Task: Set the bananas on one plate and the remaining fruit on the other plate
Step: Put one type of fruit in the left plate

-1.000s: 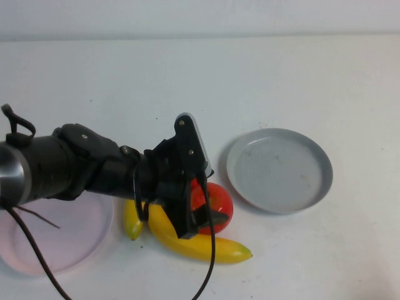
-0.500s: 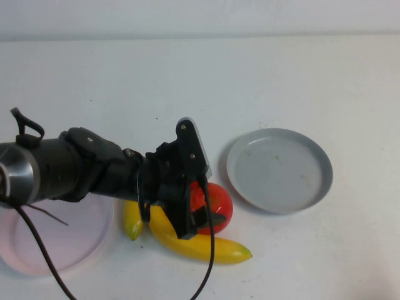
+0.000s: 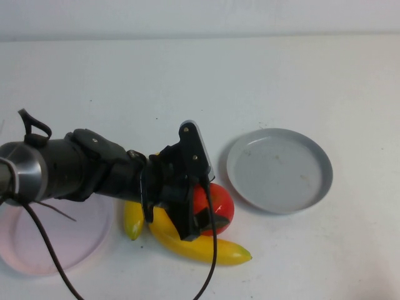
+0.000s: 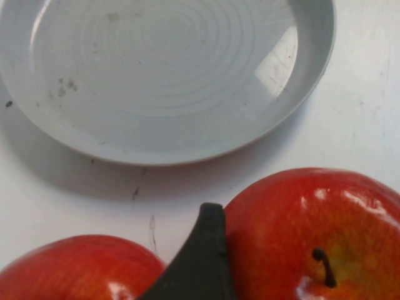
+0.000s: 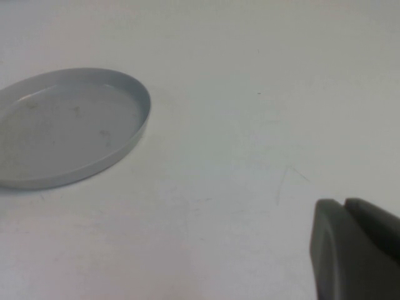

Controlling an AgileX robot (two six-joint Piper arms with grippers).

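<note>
My left gripper (image 3: 208, 211) reaches in from the left and sits open over a red apple (image 3: 219, 203), its jaws straddling it. In the left wrist view one dark finger (image 4: 201, 259) stands between this apple (image 4: 312, 219) and a second red apple (image 4: 81, 269), which the arm hides in the high view. Two yellow bananas lie close by: a long one (image 3: 206, 248) in front of the apple and a shorter one (image 3: 132, 220) partly under the arm. The grey plate (image 3: 279, 170) is empty, to the right. The pale pink plate (image 3: 53, 240) is empty, at the front left. My right gripper (image 5: 344, 209) is shut and empty.
The white table stretches bare behind and to the right of the grey plate (image 5: 69, 128). The left arm's black cable (image 3: 209, 269) hangs over the long banana toward the front edge.
The left arm has shifted slightly forward and to the right, settling lower over the apple. The fruit and plates have not moved.
</note>
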